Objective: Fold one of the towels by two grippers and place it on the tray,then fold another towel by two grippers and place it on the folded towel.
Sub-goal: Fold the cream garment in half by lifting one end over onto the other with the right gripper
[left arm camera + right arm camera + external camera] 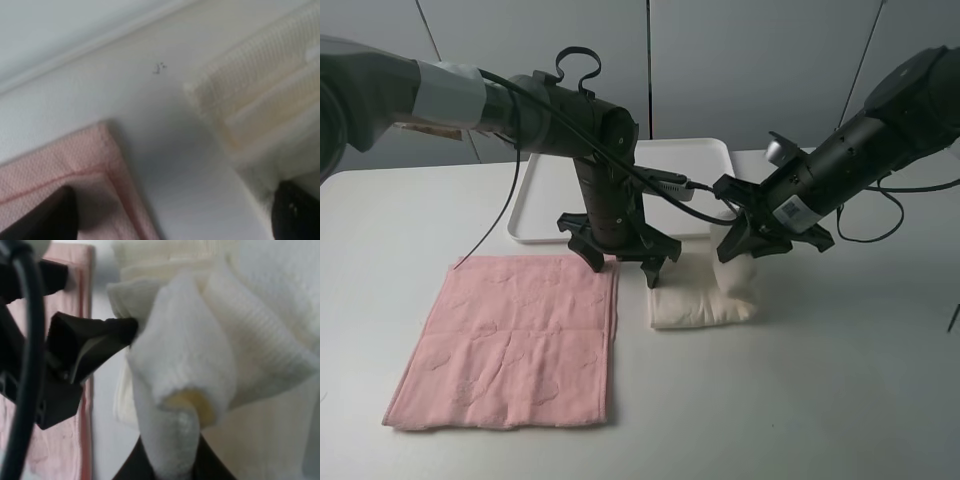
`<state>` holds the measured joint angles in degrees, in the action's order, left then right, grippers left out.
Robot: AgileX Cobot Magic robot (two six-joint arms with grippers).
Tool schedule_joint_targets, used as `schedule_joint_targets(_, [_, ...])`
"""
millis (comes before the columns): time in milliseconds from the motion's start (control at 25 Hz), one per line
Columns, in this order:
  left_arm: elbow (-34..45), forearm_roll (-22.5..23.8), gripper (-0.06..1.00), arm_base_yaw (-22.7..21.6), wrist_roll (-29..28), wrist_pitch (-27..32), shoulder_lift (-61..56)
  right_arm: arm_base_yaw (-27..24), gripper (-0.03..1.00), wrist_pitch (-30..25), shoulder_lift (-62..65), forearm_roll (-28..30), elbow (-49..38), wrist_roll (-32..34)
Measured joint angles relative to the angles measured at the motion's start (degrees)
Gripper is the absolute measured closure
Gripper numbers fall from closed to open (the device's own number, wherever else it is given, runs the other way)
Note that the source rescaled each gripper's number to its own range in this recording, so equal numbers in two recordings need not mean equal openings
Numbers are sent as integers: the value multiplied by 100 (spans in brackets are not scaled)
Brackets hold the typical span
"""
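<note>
The cream towel (703, 301) lies folded on the table in front of the tray (534, 203). My right gripper (740, 250) is shut on its right end and holds a bunch of cloth up off the table; the right wrist view shows the cream towel (185, 370) pinched between the jaws. My left gripper (621, 264) hangs open between the two towels, just above the table, holding nothing; its dark fingertips (295, 212) show in the left wrist view. The pink towel (510, 340) lies flat and unfolded at the left, its corner (75, 165) under the left gripper.
The white tray holds nothing and is partly hidden behind the left arm (605, 190). A black cable (675, 190) runs between the arms. White table (800, 400) spreads to the front and right.
</note>
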<state>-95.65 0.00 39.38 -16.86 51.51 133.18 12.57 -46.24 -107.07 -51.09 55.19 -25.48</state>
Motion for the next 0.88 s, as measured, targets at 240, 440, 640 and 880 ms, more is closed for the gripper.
schedule_joint_targets(240, [0,0,-5,0,0,0,0,3,89,155,-194,-833,0,-831])
schedule_joint_targets(440, [0,0,-5,0,0,0,0,3,89,174,-269,-1134,0,-1088])
schedule_joint_targets(640, [-194,31,-5,0,58,253,23,3,89,148,-269,-1238,0,-1185])
schedule_joint_targets(880, [-825,81,-5,-37,217,913,79,3,89,148,-269,-1251,0,-1199])
